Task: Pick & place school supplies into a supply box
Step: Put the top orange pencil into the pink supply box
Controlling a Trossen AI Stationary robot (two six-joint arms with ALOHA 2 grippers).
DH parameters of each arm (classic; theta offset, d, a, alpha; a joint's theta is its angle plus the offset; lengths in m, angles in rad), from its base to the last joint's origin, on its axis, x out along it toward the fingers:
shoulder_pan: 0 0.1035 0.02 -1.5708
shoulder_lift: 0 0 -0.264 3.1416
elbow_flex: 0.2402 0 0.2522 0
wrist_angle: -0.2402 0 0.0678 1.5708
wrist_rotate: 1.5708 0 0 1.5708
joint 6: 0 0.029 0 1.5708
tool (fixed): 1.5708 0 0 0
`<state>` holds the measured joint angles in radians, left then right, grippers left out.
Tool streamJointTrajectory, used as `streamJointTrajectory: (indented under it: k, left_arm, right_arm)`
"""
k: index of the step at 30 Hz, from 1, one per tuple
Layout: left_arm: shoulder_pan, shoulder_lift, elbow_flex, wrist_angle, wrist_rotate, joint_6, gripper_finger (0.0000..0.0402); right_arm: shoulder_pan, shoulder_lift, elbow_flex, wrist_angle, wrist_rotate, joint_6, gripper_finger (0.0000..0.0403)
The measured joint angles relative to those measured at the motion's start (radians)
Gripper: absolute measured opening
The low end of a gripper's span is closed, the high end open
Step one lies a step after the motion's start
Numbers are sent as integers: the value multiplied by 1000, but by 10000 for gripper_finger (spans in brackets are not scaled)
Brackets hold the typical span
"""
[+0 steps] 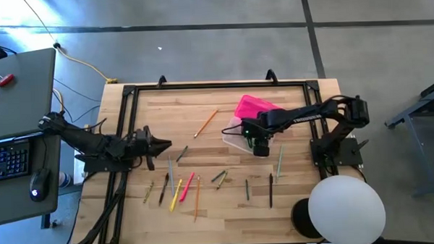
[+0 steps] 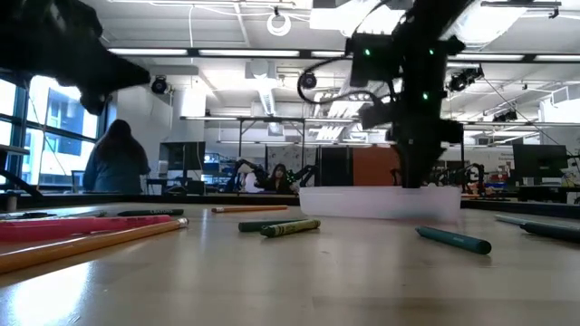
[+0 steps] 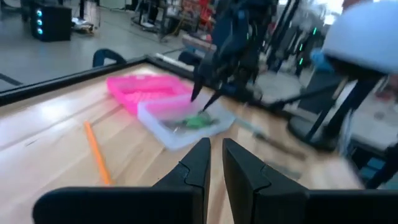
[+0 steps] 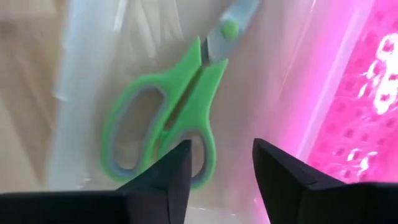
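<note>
Scissors lie in the clear box; pens and pencils are scattered on the slatted wood table.

At the left of the high view the left gripper (image 1: pixel 162 145) hovers over the table (image 1: pixel 299 199), its dark fingers (image 3: pixel 198 163) nearly together and holding nothing. Thin pencils and pens lie loose along the lower middle, among them a yellow pencil (image 1: pixel 176 195) and an orange pencil (image 1: pixel 205 123) further up. Right of centre sits the supply box (image 1: pixel 234 134), translucent plastic with its bright pink lid (image 1: pixel 256 106) open behind it. The right gripper (image 1: pixel 260 146) hangs over the box, fingers apart and empty, directly above the green-handled scissors (image 4: pixel 174 115) resting inside. A white globe-shaped lamp (image 1: pixel 346 208) covers the lower right corner.
</note>
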<state>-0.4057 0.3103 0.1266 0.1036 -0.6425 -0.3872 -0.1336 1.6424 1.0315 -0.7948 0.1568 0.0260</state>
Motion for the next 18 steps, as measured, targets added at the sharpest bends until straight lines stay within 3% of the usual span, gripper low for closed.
streamJointTrajectory:
  k: [9, 18]
  left_arm:
    - [0, 31, 225, -330, -111, -66, 74]
    - [0, 297, 240, -335, -153, -164, 74]
  right_arm:
    - [70, 0, 213, -35, -7, 26, 140]
    - [166, -1, 272, 166, -70, 24, 140]
